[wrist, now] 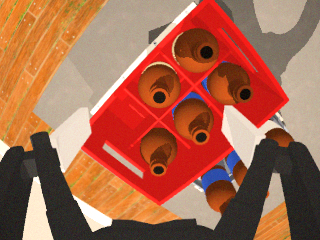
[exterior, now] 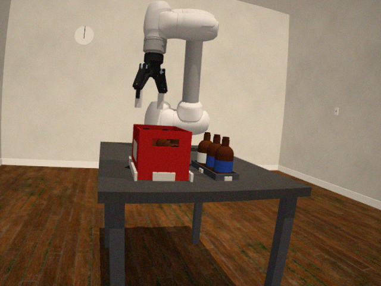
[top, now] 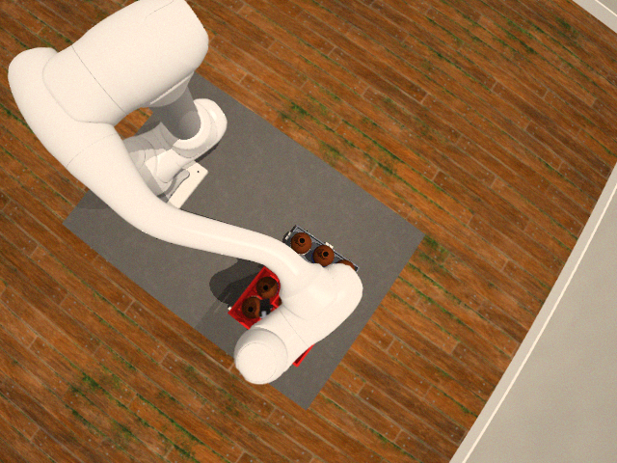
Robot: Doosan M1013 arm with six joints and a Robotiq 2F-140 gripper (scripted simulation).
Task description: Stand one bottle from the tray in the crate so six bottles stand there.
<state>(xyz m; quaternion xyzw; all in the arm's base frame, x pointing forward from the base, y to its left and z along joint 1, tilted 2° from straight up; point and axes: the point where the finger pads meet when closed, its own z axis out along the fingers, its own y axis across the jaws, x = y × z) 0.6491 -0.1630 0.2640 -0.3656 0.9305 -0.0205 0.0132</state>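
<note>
- Off to one side of the pincer (exterior: pixel 149 103) and well below it, three bottles stand upright in a row on the tray (exterior: pixel 228 176): the near bottle (exterior: pixel 223 155) and the middle bottle (exterior: pixel 212 152) wear blue labels, the far bottle (exterior: pixel 203 149) a white one. None is touched, so the one to move has not yet been taken.
- Almost straight below the pincer sits the red crate (wrist: pixel 123 119). The wrist view shows five bottle tops inside it and one empty cell (wrist: pixel 131 123), on the side of the crate away from the tray.
- Spread wide and holding nothing, the pincer hangs high above the crate, pointing down. It is only just beginning to draw together, with air alone between its pale fingertips (exterior: pixel 138 102).
- Crate and tray rest level on the grey worktop (exterior: pixel 264 185), just beside each other, with white blocks at their feet.
- Risk, as I judge it: the pincer is over the crate, not the tray, and closing up here gains nothing. If it goes down pressed together, it cannot straddle a bottle neck.
- A descent from this spot could strike the bottles already in the crate or its rim, tipping one or shifting the crate.
- The tray bottles stand close together. A sideways approach with wide fingers could knock a neighbour over, and two must stay upright there.
- From the top view the arm hides much of the crate, so exact clearances cannot be told.
</note>
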